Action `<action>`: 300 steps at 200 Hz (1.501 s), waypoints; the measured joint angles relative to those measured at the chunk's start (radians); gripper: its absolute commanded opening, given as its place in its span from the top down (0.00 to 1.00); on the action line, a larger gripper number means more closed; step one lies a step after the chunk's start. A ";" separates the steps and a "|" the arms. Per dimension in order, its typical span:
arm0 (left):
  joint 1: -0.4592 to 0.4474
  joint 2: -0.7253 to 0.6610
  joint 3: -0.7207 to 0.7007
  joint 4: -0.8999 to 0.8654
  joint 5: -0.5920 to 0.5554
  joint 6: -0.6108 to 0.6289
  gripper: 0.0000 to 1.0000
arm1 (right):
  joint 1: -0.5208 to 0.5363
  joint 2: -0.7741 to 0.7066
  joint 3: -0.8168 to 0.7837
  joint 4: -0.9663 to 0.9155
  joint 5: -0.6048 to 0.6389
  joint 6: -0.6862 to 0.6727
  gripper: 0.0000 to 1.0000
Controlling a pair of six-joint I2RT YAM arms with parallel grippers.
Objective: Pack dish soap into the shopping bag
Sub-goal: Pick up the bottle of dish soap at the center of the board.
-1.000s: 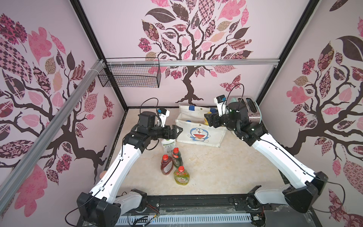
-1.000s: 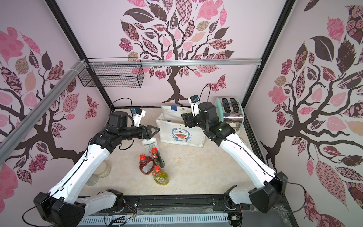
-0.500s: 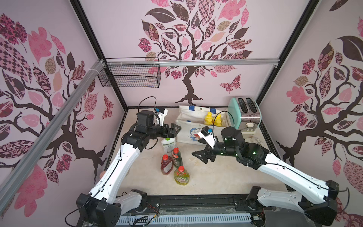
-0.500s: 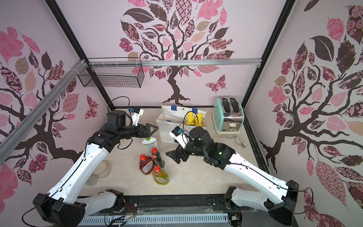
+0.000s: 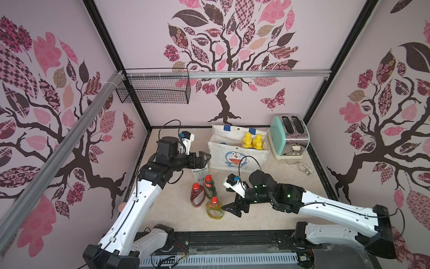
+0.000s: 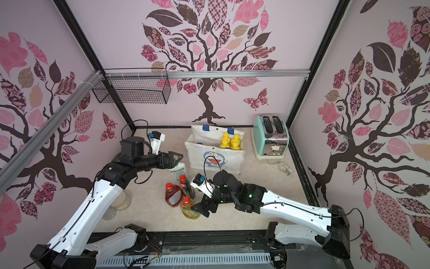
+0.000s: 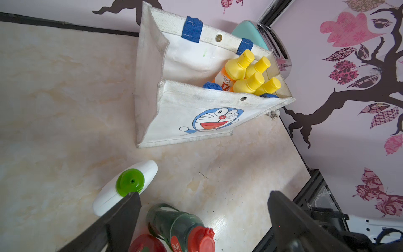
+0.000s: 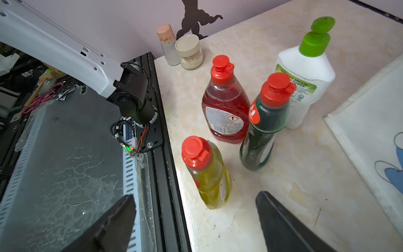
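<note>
Our released left tool (image 5: 205, 158) hangs over the white bottle (image 5: 199, 173), our released right tool (image 5: 230, 210) beside the yellow-green bottle (image 5: 214, 210), red bottle (image 5: 197, 198) and dark green bottle (image 5: 210, 188) crowding behind.

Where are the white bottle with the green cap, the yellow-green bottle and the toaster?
white bottle (image 8: 314, 44), right wrist view, on its green cap.
yellow-green bottle (image 8: 209, 181), right wrist view, on its body below the red cap.
toaster (image 5: 275, 134), in a top view, on its mint-green side.

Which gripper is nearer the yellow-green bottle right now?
Right. The right gripper sits open just beside the yellow-green bottle; the left gripper hovers open above the white bottle, farther back.
</note>
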 measured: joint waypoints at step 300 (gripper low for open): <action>0.000 -0.009 -0.040 -0.009 -0.007 0.010 0.03 | 0.031 0.207 -0.050 0.289 0.039 0.103 0.35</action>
